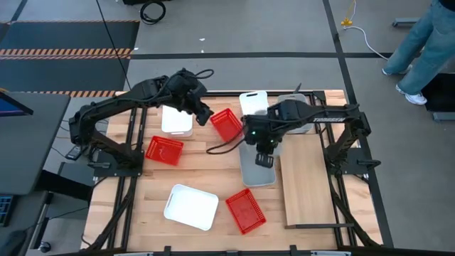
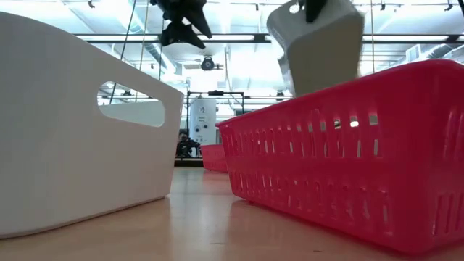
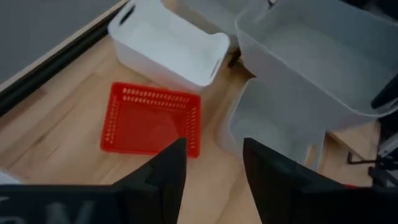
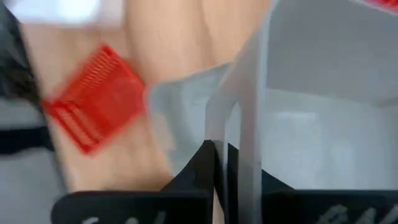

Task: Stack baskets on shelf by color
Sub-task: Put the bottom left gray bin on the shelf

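Two jaws of the right gripper (image 4: 221,163) pinch shut on one thin wall of a light grey basket (image 1: 257,169), lifted over a second grey basket (image 3: 273,121) at table centre. Held by one edge, it could tilt and slip. The shelf (image 1: 307,186) lies at three o'clock, with a grey basket at its far end. The left gripper (image 3: 214,171), fingers apart and empty, hovers near a red basket (image 1: 227,124) at eleven o'clock; the arms are close enough that they might clash.
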Robot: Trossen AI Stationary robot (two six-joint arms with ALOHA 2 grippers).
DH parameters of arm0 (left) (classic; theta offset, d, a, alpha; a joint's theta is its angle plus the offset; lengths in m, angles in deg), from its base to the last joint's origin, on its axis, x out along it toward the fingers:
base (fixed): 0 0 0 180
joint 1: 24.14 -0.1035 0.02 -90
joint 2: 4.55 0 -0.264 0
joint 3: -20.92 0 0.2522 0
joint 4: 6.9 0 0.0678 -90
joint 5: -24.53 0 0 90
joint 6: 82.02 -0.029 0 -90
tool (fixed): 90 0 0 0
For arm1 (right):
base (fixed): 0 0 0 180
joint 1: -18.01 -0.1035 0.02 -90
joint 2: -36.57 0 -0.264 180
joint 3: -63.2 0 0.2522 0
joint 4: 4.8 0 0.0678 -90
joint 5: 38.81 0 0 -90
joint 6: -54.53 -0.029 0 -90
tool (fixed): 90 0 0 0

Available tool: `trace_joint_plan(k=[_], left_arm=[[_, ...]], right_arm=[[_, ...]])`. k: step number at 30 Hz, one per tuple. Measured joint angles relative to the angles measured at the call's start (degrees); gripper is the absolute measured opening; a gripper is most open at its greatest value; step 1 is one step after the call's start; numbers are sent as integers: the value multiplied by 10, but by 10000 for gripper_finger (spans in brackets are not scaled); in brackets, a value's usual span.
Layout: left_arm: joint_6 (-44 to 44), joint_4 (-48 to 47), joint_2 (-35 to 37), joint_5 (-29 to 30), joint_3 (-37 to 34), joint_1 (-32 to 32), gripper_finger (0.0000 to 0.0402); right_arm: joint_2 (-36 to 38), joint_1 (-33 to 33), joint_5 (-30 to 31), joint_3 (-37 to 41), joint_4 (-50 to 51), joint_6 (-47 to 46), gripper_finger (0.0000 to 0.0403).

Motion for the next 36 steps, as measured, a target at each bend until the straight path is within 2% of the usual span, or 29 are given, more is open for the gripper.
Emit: trace_joint_plan(k=[4,10,18,24,30,36], left_arm=[[-2,5,4,-1,0,1,162],[-37,-16,3,-2,0,5,150],[-64,-21,3,-2,0,14,146],[-76,-22,3,-3,0,25,143],[-72,-29,2,-3,0,42,142],[-69,-36,2,-3,-1,61,142]], right_arm=[[5,-15,-19,0,-2,-107,29],[15,-50,-10,0,8,-268,20],[20,-90,131,7,68,-517,26],[28,-90,157,81,65,-604,17],[28,-90,165,174,54,-638,23],[37,-79,205,253,-27,-672,22]])
